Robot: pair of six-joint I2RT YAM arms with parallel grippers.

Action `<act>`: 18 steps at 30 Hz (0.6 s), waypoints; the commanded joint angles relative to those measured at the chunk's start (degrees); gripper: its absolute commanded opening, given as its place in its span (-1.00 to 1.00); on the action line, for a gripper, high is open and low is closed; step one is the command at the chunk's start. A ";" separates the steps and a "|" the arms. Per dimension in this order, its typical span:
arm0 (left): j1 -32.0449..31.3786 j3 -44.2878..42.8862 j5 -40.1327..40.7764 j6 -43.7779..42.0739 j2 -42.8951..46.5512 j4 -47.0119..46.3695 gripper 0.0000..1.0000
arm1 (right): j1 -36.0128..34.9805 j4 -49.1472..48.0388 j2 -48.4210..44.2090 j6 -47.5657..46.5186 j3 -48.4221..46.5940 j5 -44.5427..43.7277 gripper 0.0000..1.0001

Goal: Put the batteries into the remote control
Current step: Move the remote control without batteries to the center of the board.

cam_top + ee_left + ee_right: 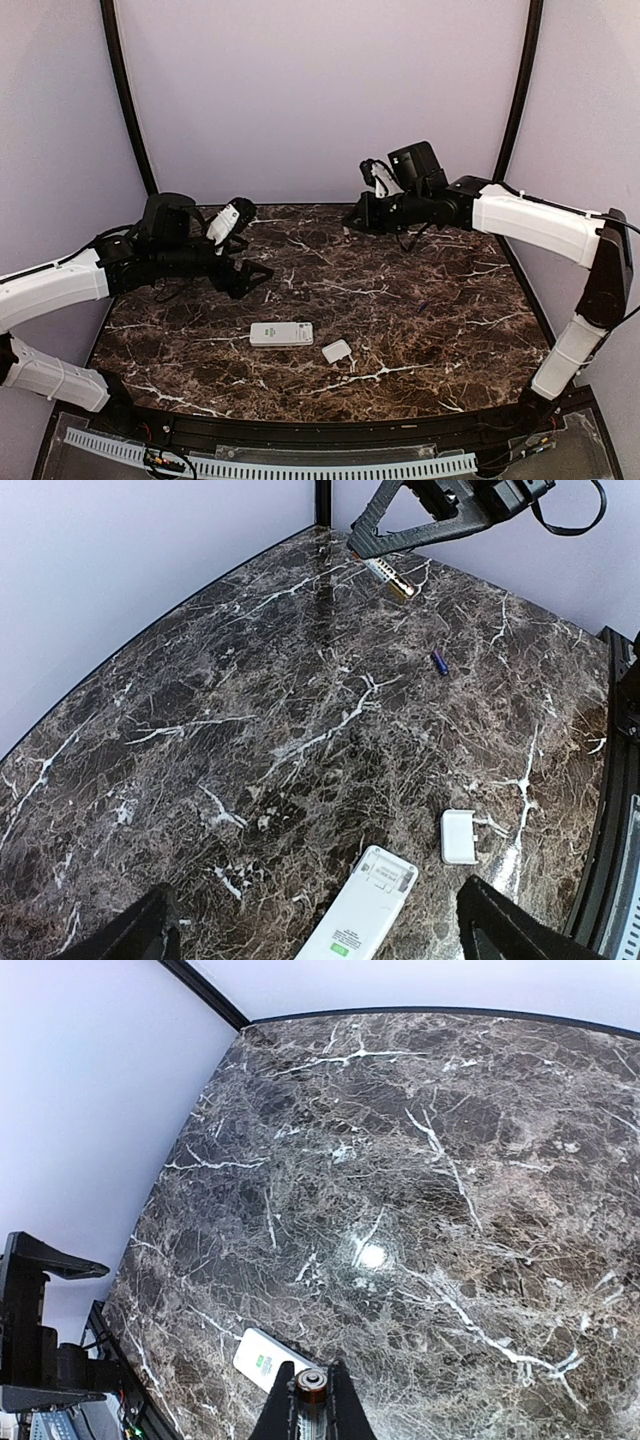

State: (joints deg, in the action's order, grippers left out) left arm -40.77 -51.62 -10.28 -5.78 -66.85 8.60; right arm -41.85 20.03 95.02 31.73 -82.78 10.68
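Observation:
The white remote control (281,334) lies back-up on the dark marble table (400,330), its battery bay (385,872) uncovered. Its loose white cover (337,351) rests just to its right. My left gripper (258,272) hovers above and behind the remote, open, with nothing between its fingers (140,935). My right gripper (348,225) hangs over the far middle of the table, shut on a battery (312,1388) whose copper end (398,586) pokes out of the jaws. A second battery (439,661), small and bluish, lies on the marble to the right of the middle.
Pale walls close in the table's back and sides. A black rail (300,432) runs along the near edge. In the right wrist view the remote (262,1358) shows just beyond the gripper (312,1385), and the left arm (30,1330) stands at the far left.

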 commanded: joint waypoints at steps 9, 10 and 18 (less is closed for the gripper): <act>-0.18 -1.09 2.01 -0.01 -1.87 2.00 0.91 | -1.93 17.25 0.69 8.69 7.00 -8.82 -1.00; -0.18 -1.22 2.10 0.05 -1.97 2.15 0.91 | -2.57 19.31 1.17 9.23 7.74 -10.01 -1.00; -0.16 -1.73 2.46 -0.01 -3.02 3.18 0.91 | -6.77 24.10 5.71 12.08 13.24 -10.96 -1.00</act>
State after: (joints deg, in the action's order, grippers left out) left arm -40.77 -51.75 -8.36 -5.76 -69.45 10.04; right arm -46.85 40.99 98.83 41.41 -71.59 1.06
